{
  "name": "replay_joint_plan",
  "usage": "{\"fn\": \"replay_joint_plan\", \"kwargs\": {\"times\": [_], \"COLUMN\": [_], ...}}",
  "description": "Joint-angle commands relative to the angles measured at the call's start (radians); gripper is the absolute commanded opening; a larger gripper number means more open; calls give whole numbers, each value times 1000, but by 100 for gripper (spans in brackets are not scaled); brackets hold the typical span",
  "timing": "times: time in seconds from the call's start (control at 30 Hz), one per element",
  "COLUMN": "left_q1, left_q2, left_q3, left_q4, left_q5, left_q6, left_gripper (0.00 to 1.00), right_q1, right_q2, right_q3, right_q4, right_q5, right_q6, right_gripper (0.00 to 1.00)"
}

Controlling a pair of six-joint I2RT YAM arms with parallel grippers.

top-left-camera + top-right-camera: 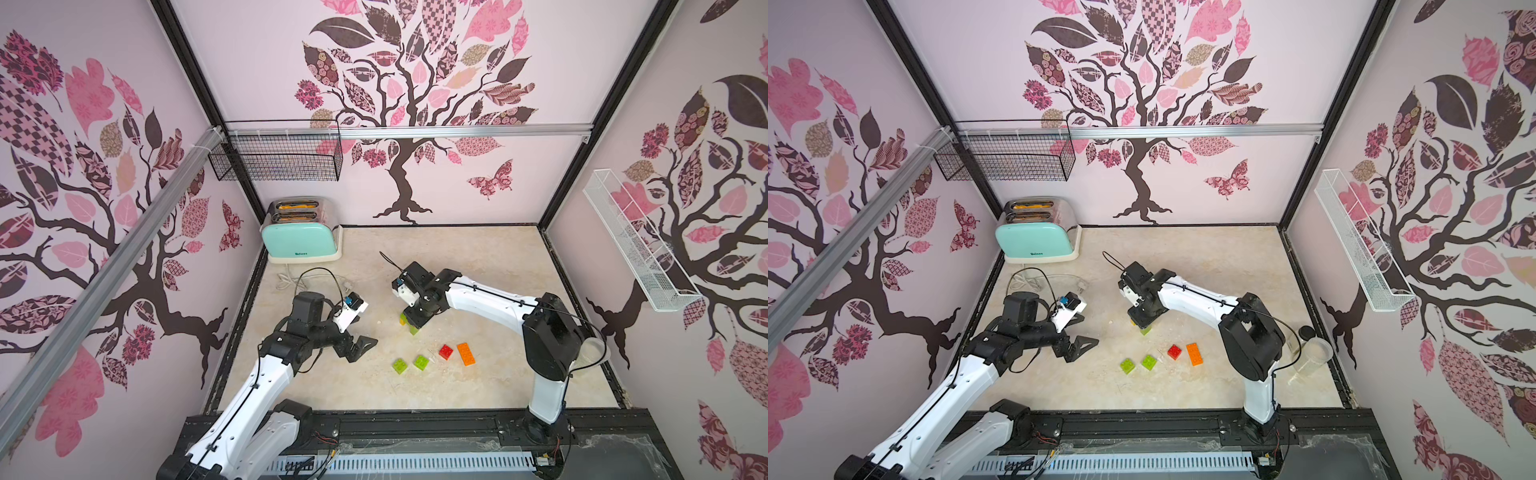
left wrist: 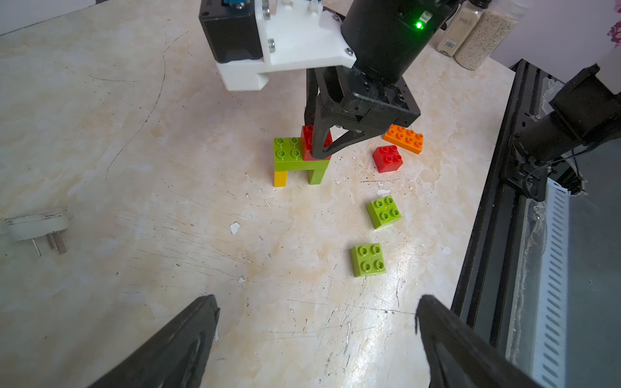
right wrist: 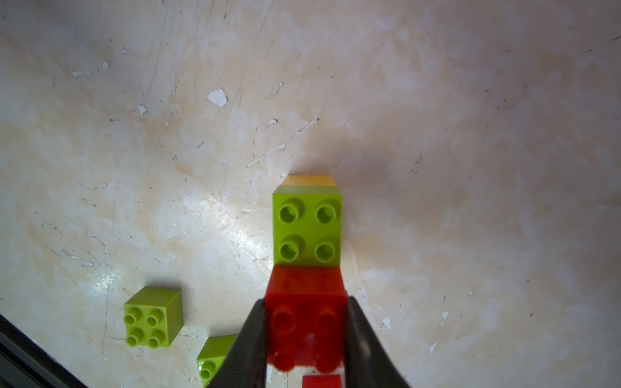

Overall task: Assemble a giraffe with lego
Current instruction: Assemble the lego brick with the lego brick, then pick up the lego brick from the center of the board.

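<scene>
At table (image 1: 478,257) centre, pinching red brick (image 3: 305,322) between right gripper (image 3: 305,302) fingers, holding it seated on giraffe (image 2: 295,161), atop long green brick (image 3: 307,228), at the end over green leg (image 2: 316,176), opposite yellow leg (image 2: 280,178). Hovering left gripper (image 1: 363,349) to the left, well apart, jaws spread wide, gripping nothing. Leaving green brick (image 1: 400,365), second green brick (image 1: 421,362), loose red brick (image 1: 446,351), orange brick (image 1: 466,353) in a row nearer the front.

Both top views look down from high on the whole cream marbled desk (image 1: 478,249), while both wrist cameras face the lime-green, red and yellow brick figure (image 2: 289,164), left slantwise nearby, right closely above.
</scene>
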Motion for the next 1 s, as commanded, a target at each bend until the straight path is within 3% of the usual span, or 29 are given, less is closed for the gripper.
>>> {"fn": "replay_joint_plan", "kwargs": {"times": [0.0, 0.13, 0.33, 0.63, 0.97], "left_q1": [6, 6, 6, 7, 9], "left_q2": [-4, -9, -7, -2, 4], "left_q3": [-9, -14, -12, -10, -5], "left_q4": [10, 11, 12, 8, 5], "left_q5": [20, 26, 29, 35, 33], "left_q6": [10, 11, 9, 13, 10], "left_gripper": [98, 98, 98, 98, 98], "right_q1": [-4, -3, -3, -3, -5], "right_q2": [-8, -105, -190, -265, -245], "right_q3": [64, 45, -93, -330, -453], "right_q4": [-109, -88, -54, 50, 135], "right_q5": [-18, -42, -3, 41, 61], "right_q6": [30, 52, 85, 126, 159], "right_gripper": [41, 58, 71, 79, 76]}}
